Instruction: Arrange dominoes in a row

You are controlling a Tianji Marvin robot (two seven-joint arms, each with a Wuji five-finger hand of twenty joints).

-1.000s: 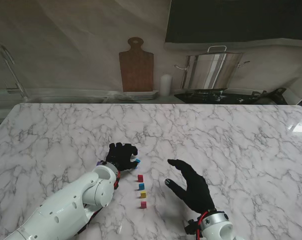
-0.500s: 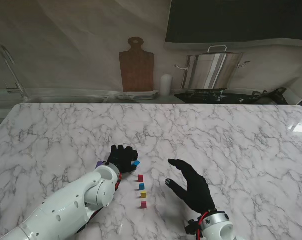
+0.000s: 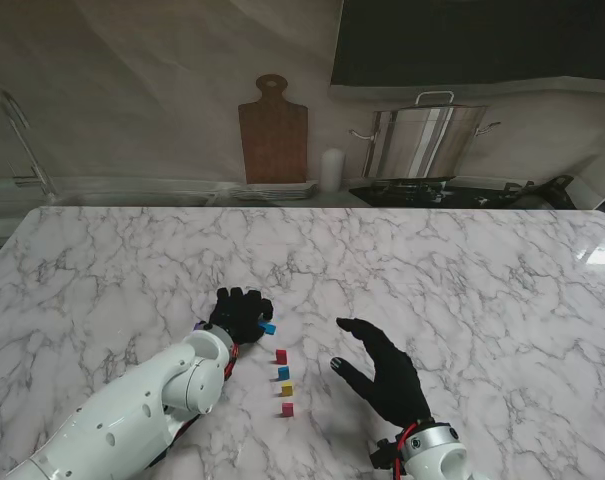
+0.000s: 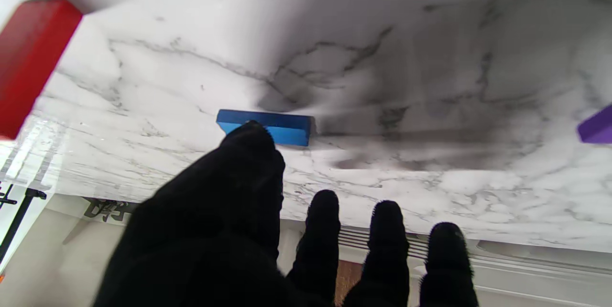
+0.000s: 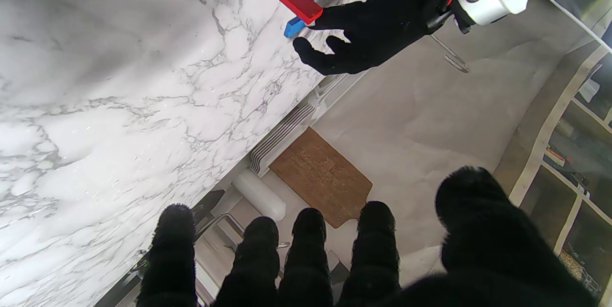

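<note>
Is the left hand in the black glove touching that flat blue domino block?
Cannot tell: in the left wrist view, the left hand overlaps the blue domino, hiding any gap.

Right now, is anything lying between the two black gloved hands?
Yes: in the stand's view a short row of four small dominoes, red, blue, yellow and pink, stands between the left hand and the right hand.

White marble table (image 3: 462,270) with grey veins, and a handful of dominoes on it. Near the front middle four stand in a line heading toward 12 o'clock: pink domino (image 3: 287,409) closest, then yellow domino (image 3: 287,388), blue domino (image 3: 283,373), red domino (image 3: 281,356). A light blue domino (image 3: 269,328) lies flat at about 11 o'clock from the red one. A purple domino (image 3: 197,326) lies off at 9 o'clock.
</note>
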